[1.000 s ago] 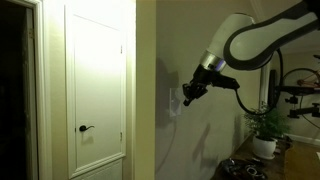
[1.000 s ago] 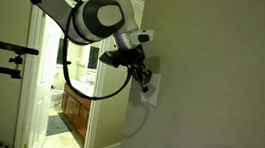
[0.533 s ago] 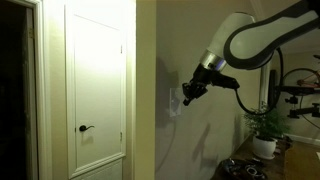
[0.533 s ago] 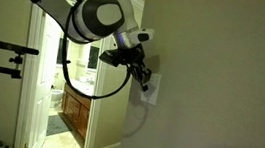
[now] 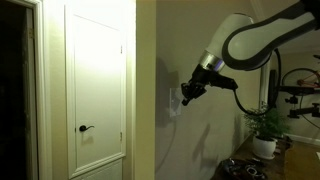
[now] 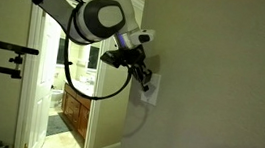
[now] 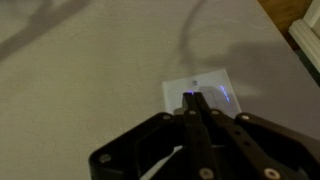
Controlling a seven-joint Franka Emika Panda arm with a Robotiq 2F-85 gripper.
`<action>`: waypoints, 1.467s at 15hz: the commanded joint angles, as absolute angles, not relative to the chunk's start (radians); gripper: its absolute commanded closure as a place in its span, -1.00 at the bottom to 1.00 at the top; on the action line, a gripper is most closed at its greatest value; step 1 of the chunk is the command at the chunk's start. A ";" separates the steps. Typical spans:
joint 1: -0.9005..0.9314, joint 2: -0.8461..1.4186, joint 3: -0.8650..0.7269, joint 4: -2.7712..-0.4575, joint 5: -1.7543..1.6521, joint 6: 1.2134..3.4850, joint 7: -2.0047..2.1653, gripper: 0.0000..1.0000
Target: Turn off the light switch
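In an exterior view, the arm (image 5: 250,40) is reaching from 2 o'clock toward the wall (image 5: 200,140). Its gripper (image 7: 193,100), fingers pressed together, is just short of the switch (image 7: 215,84).

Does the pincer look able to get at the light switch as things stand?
Probably yes: the pincer, shut, sits right at the light switch, with nothing between them.

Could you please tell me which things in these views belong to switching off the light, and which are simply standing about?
Belonging to the job:
- small white rectangular light switch plate on the wall
- black robot gripper, fingers together, tip at the plate

Just standing about:
- white panelled door
- dark lever door handle
- green potted plant in a white pot
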State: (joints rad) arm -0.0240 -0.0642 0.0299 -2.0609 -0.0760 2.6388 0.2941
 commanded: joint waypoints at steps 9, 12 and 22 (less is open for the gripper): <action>-0.016 0.020 0.017 -1.984 -0.040 2.677 0.286 0.90; -0.018 0.017 0.013 -1.983 -0.050 2.680 0.288 0.90; -0.022 0.016 0.008 -1.984 -0.058 2.688 0.287 0.90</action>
